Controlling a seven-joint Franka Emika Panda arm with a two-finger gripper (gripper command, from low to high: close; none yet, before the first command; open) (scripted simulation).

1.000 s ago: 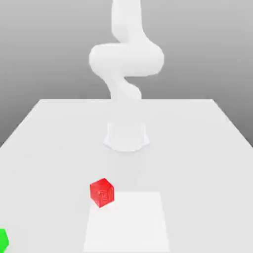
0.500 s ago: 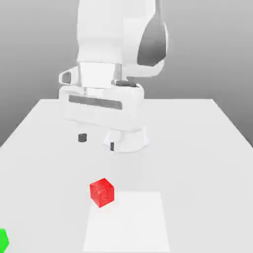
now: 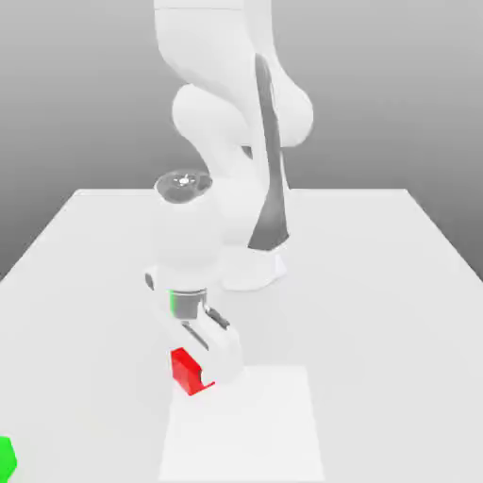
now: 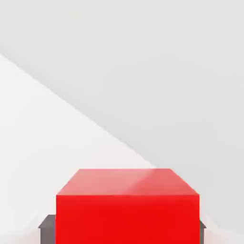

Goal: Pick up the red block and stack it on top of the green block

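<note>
The red block [image 3: 185, 371] sits on the white table [image 3: 377, 283], at the corner of a lighter square patch [image 3: 241, 424]. My gripper [image 3: 195, 374] has come down over it and is shut on it, the white hand hiding the block's side toward the exterior view's right. In the hand view the red block [image 4: 126, 209] sits between two dark fingers [image 4: 47, 229], which press on its two sides. The green block [image 3: 5, 459] lies at the table's near edge on the exterior view's left, cut off by the frame and well apart from the gripper.
The arm's base [image 3: 253, 269] stands at the middle of the table behind the red block. The arm bends forward and down over the block. Open table surface stretches between the red block and the green block.
The hand dropped from above the table down onto the red block, and its fingers went from open to shut on the block. Neither block has shifted.
</note>
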